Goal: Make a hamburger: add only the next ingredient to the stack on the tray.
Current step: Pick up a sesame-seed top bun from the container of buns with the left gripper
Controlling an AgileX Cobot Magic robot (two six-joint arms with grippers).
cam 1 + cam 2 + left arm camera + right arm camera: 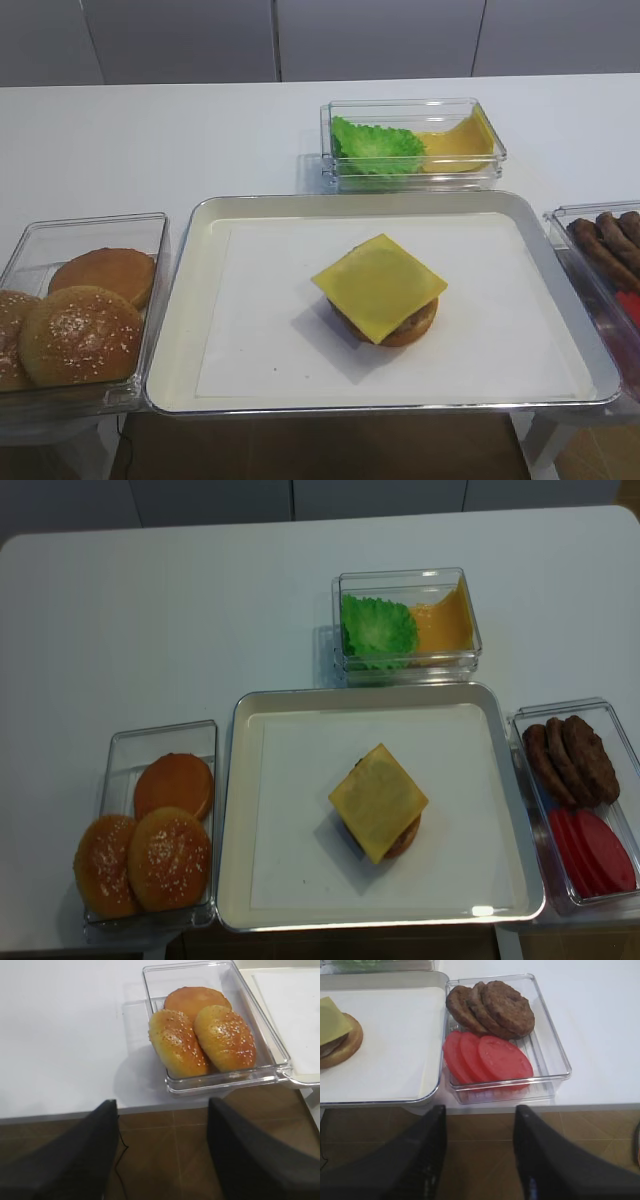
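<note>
The stack (380, 290) sits on the white paper in the silver tray (350, 200): bun base, dark patty, square yellow cheese slice on top. Two seeded bun tops (176, 1042) (225, 1037) lie side by side in a clear box (150, 995) left of the tray, in front of a smooth bun half (197, 1000). My left gripper (162, 1105) is open and empty, hanging over the floor just short of the table's front edge, slightly left of that box. My right gripper (480, 1110) is open and empty, also off the front edge. Neither gripper shows in the high views.
A clear box at the right holds dark patties (490, 1007) and tomato slices (490, 1057), straight ahead of the right gripper. Behind the tray another clear box (405, 575) holds lettuce (378, 630) and cheese slices. Brown floor lies below the table's front edge.
</note>
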